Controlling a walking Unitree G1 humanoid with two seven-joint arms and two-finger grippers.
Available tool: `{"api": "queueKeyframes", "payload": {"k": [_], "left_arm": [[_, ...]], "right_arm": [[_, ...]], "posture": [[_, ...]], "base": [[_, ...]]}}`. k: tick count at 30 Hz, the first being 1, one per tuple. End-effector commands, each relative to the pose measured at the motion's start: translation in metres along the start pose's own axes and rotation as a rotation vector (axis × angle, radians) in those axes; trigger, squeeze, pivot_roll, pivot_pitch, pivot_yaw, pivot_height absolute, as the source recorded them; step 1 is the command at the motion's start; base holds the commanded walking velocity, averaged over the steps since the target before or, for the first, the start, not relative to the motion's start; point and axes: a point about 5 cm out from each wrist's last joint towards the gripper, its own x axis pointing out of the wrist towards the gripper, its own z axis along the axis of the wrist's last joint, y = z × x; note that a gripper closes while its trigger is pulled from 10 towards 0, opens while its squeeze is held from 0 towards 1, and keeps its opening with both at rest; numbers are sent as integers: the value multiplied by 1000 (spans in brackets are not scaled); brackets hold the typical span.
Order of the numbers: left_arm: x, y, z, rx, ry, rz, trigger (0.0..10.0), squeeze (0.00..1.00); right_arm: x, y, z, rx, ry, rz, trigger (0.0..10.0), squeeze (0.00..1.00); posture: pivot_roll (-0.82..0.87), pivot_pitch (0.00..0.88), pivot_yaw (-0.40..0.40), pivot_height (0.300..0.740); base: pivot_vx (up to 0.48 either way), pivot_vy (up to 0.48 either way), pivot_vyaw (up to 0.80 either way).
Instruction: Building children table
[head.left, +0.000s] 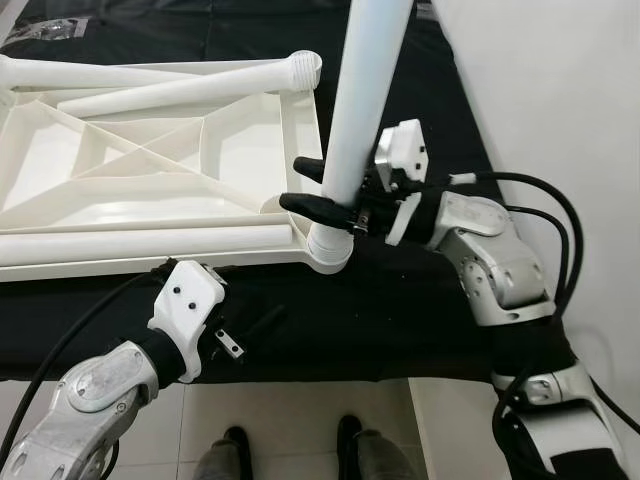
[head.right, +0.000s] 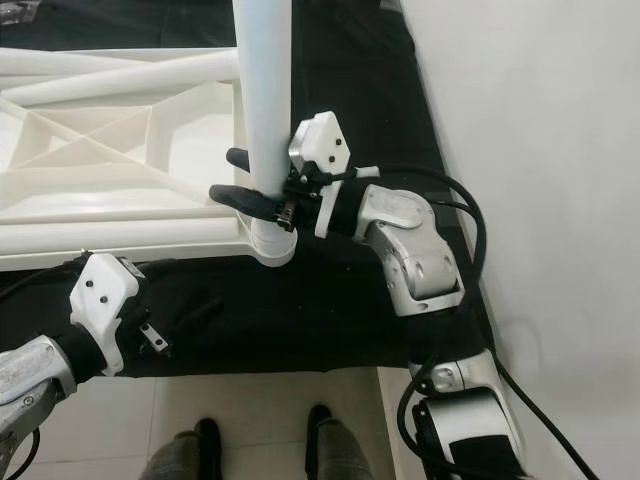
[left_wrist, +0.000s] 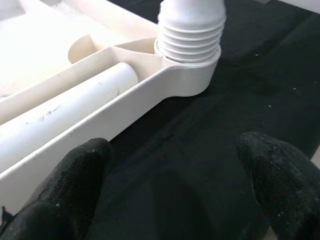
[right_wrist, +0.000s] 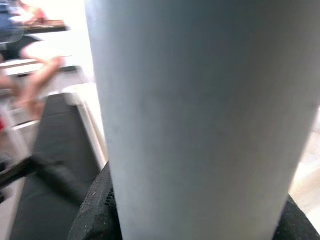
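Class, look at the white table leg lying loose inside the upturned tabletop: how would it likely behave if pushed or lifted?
The loose leg is a smooth round tube, so it would probably roll, though the tabletop's raised rim should stop it. It looks like hollow moulded plastic, so likely stiff and light for its length. Its glossy surface may slip between narrow fingers like those of the right gripper.

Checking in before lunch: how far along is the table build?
Done: nothing fully seated that I can see. In hand: the right hand grips an upright leg in the tabletop's corner socket, threads showing. Left: three loose legs lie on the tabletop; left hand is open.
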Motion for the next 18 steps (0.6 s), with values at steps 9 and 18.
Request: {"api": "queueKeyframes", "payload": {"k": [9,18], "left_arm": [[-4,-5,-2,-11,9,-7,10000,0],[-1,-5,-1,-2,5,-28,10000,0]], "right_arm": [[-29,59,-77,276,352,-840,10000,0],[-21,55,-75,248,314,-880,10000,0]], "posture": [[114,383,-76,740],[123,354,-57,740]], "base": [[0,0,0],[0,0,0]]}}
